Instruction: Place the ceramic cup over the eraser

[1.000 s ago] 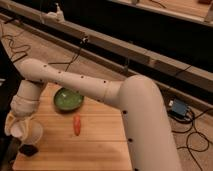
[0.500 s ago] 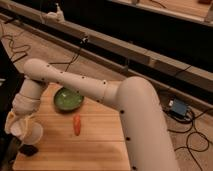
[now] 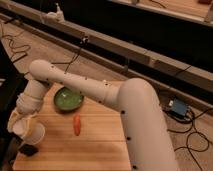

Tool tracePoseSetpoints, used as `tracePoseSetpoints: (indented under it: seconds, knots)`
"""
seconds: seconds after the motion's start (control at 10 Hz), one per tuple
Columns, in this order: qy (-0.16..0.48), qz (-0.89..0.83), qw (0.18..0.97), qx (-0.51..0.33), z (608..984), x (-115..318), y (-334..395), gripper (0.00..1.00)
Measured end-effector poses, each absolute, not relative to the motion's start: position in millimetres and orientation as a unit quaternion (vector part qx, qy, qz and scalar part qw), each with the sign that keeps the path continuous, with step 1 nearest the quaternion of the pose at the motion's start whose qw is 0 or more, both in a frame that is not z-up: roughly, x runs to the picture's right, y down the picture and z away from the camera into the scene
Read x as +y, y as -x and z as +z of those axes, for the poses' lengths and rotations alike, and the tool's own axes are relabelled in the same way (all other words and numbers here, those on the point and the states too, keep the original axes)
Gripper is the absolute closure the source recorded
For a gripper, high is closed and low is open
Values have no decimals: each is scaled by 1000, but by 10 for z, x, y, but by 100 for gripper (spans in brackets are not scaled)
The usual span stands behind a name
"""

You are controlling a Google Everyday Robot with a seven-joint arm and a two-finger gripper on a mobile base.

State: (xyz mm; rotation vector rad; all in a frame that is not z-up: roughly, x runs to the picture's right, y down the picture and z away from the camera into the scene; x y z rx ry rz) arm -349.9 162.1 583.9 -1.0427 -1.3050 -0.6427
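Note:
My gripper (image 3: 24, 126) hangs at the left edge of the wooden table (image 3: 100, 145), and it carries the ceramic cup (image 3: 31, 133), a small cream tapered cup, tilted and well above the tabletop. The eraser (image 3: 29, 149), a small dark block, lies on the wood directly below and slightly in front of the cup, apart from it. The white arm (image 3: 100, 92) sweeps from the lower right across the table to the gripper.
A green bowl (image 3: 68, 98) sits at the back left of the table. An orange carrot (image 3: 77, 125) lies near the middle. Cables and a blue box (image 3: 178, 108) lie on the floor to the right.
The gripper with the cup has shifted slightly; the eraser, bowl and carrot have not moved.

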Motion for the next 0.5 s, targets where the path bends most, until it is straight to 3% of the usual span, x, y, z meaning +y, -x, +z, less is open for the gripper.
tracePoseSetpoints:
  seconds: [0.5]
  knots:
    - [444,-294,602,-595,5722,1717,3663,100]
